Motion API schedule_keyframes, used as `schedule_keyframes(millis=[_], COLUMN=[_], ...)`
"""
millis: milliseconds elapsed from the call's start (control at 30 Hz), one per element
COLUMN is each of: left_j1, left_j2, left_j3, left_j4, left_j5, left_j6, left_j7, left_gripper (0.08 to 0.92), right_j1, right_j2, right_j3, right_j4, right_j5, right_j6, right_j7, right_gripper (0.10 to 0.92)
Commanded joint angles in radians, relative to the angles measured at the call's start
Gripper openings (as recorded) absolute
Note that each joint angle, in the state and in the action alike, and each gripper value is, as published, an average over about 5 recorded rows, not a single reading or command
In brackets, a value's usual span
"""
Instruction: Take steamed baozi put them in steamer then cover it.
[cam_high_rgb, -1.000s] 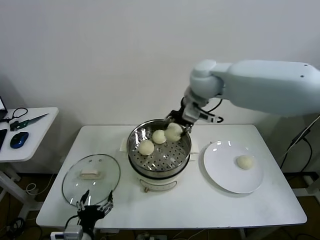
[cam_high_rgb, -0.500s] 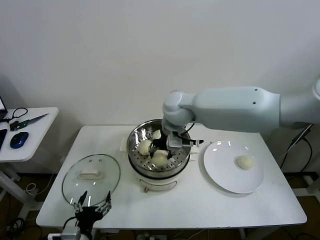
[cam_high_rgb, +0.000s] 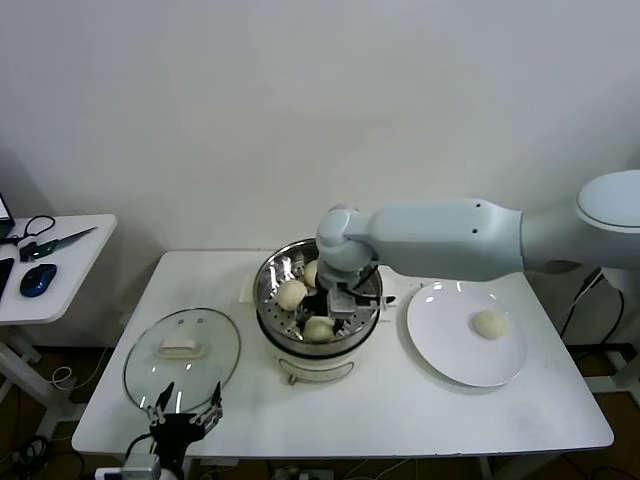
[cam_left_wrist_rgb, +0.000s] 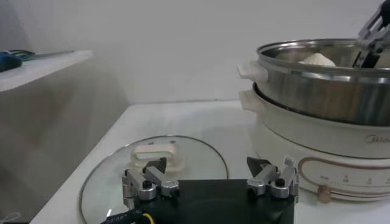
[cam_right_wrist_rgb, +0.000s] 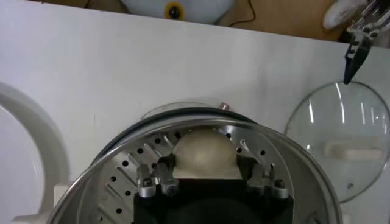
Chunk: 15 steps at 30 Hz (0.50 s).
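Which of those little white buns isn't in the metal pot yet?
The lone baozi on the white plate; the others already sit inside the steamer.

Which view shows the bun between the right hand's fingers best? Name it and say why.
The right wrist view: the bun fills the centre, resting on the steamer's perforated floor between the right hand's spread fingers. The head view shows it small and partly covered by the arm. In the left wrist view I cannot tell this bun from the others.

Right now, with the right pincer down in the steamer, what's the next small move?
Probably lift the right pincer straight up: its jaws stand apart around a bun resting on the steamer floor, and one bun waits on the plate.
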Motion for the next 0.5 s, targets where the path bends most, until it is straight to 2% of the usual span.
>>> schedule_keyframes(millis=[33,267,400,500], left_j1=[0.001,-0.005,-0.016,-0.022], left_j2=[0.001,-0.001,-0.001,0.002], left_j3=[-0.001,0.002,0.004,0.005], left_j4=[-0.001,-0.002,-0.002,0.001], left_j5=[0.000,0.000,0.000,-0.001], left_j6=[0.000,0.002,0.005,0.005], left_j7=[0.000,0.000,0.001,0.002], left_gripper=[0.823,0.823,0.823,0.823], right_j1=[0.043,0.256,0.407,0.457], right_j2=[-0.005,-0.151,-0.273,-0.384], right_j3=[0.002,-0.051,-0.177,-0.240], right_j4=[-0.007,-0.018,-0.068,-0.107], right_j5=[0.066,0.306,0.581,0.683], right_j6=[-0.003,-0.038,-0.183,-0.309], right_j7=[-0.014,-0.124,-0.195,-0.230], right_gripper=[0.793,0.822,0.823,0.823])
